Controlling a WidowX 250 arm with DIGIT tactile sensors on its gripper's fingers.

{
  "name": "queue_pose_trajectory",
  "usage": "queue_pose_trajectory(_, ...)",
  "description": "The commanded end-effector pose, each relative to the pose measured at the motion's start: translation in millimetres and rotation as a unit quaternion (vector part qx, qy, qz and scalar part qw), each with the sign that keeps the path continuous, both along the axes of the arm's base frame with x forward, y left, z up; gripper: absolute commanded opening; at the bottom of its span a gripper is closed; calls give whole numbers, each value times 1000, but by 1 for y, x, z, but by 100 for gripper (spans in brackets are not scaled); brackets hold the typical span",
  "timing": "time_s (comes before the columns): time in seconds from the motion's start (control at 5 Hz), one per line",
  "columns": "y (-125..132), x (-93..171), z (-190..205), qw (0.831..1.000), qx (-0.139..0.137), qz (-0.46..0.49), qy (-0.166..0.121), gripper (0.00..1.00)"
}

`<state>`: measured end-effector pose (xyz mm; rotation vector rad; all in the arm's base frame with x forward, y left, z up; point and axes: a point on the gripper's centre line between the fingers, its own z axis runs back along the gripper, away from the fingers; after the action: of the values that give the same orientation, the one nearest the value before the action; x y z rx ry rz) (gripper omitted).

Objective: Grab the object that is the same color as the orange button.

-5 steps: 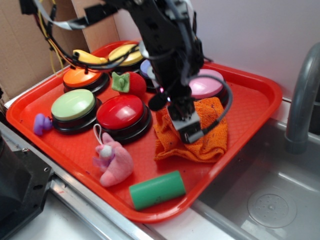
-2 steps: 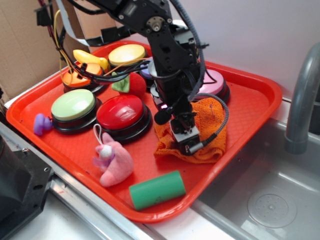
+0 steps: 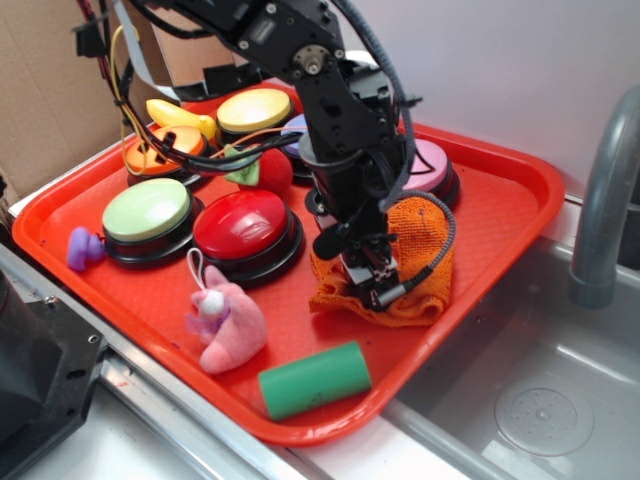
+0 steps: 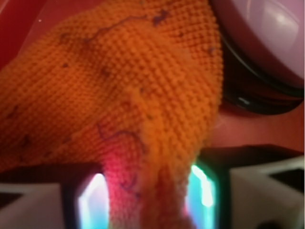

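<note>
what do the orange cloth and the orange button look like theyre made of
The orange cloth looks like soft woven or knitted terry fabric: a matte, bumpy weave with dark flecks, and it wrinkles and bunches between the gripper fingers. The orange button, largely hidden behind cables, seems to be hard plastic: a smooth orange top on a black base.
</note>
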<state>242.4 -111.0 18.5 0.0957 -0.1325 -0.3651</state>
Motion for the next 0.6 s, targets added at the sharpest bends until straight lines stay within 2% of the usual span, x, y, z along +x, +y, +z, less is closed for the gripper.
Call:
queue_pose_trajectory(0.0,10,1,5,999,11,50,10,0)
queue_pose_trajectory(0.2,15,-2,16,998,2,47,34,0)
queue_pose_trajectory(0.4,27,-8,54,996,-2,72,49,0)
